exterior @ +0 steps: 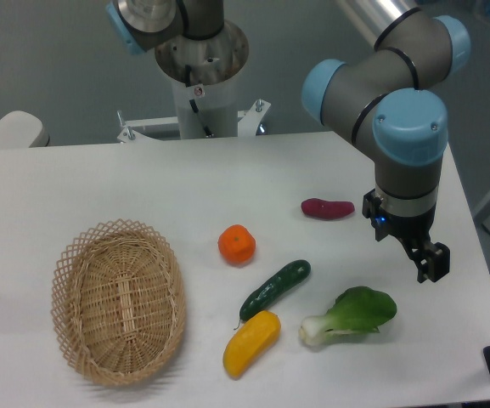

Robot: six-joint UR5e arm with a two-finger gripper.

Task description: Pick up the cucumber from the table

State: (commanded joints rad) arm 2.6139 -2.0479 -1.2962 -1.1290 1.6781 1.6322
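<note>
1. Nothing of the pick is done yet: the cucumber (275, 290) lies flat on the table (100, 183), in the front half of the surface and a little toward its right edge, slanting from lower left up to upper right, with no part of the arm on it.

2. The gripper (427, 261) hangs off to the right of the cucumber, near the right edge of the surface and above the bok choy (353, 314). It holds nothing. The fingers are spread wide apart.

3. What is left, as I judge it: bring the gripper across to the left over the cucumber, turn it to straddle the slim body, lower, close and lift.

4. The yellow pepper (250, 342) sits just beside the cucumber's lower end, seemingly touching or nearly so; a grasp near that end risks catching it, so the middle or upper end looks safer.

5. The orange (237, 244) lies near the cucumber on its upper left, and the purple sweet potato (327, 208) further back, apart from it.

6. The wicker basket (118, 299) stands well apart, toward the front left corner.
</note>
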